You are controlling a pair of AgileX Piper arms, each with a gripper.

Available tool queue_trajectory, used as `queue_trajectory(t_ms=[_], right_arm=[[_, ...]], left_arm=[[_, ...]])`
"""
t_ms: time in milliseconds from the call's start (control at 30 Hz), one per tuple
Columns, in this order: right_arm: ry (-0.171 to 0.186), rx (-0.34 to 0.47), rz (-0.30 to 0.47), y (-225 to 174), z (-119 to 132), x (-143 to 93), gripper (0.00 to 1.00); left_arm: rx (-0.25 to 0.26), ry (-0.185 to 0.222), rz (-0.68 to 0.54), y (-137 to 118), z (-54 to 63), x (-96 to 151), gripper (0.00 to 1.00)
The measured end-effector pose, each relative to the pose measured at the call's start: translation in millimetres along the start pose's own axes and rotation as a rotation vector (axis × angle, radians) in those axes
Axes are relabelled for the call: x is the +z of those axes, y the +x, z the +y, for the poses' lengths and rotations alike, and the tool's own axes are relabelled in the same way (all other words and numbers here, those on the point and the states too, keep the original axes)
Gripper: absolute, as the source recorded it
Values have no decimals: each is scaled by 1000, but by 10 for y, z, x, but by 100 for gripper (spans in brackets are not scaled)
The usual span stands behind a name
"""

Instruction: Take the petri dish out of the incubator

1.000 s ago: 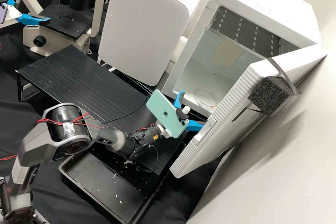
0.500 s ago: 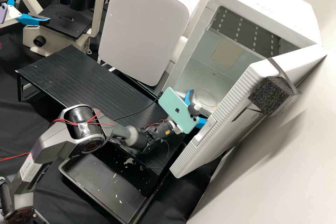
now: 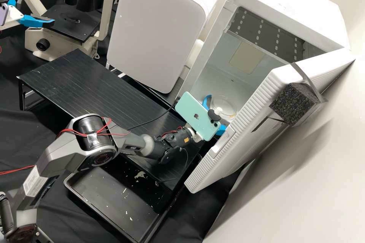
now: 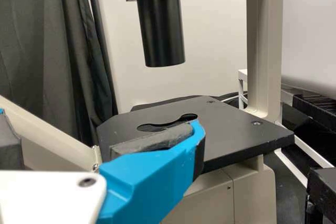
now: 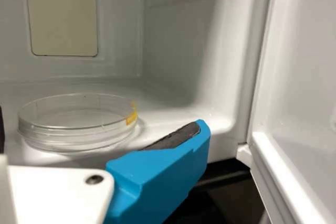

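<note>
Well, black platform (image 3: 87, 79) near incubator (image 3: 289, 3); dark curtain (image 4: 47, 40) beside pale wall (image 4: 215, 30).

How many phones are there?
2: a green phone at the right end effector by the incubator, and a purple phone, partly cut off, at the left end effector.

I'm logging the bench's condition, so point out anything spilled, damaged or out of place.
Pale flecks litter the dark tray below the black stand; they look like stray debris, though I can't tell what they are. The petri dish looks fine, sitting flat inside the incubator.
</note>
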Motion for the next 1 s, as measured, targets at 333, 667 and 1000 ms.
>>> queue_trajectory(t_ms=[333, 667, 1000], right_arm=[[41, -40, 0, 67, 3, -24, 100], [45, -89, 17, 106, -61, -9, 0], [41, -91, 17, 113, -61, -10, 0]], left_arm=[[0, 0, 0, 0, 0, 0, 100], [0, 0, 0, 0, 0, 0, 100], [0, 0, 0, 0, 0, 0, 100]])
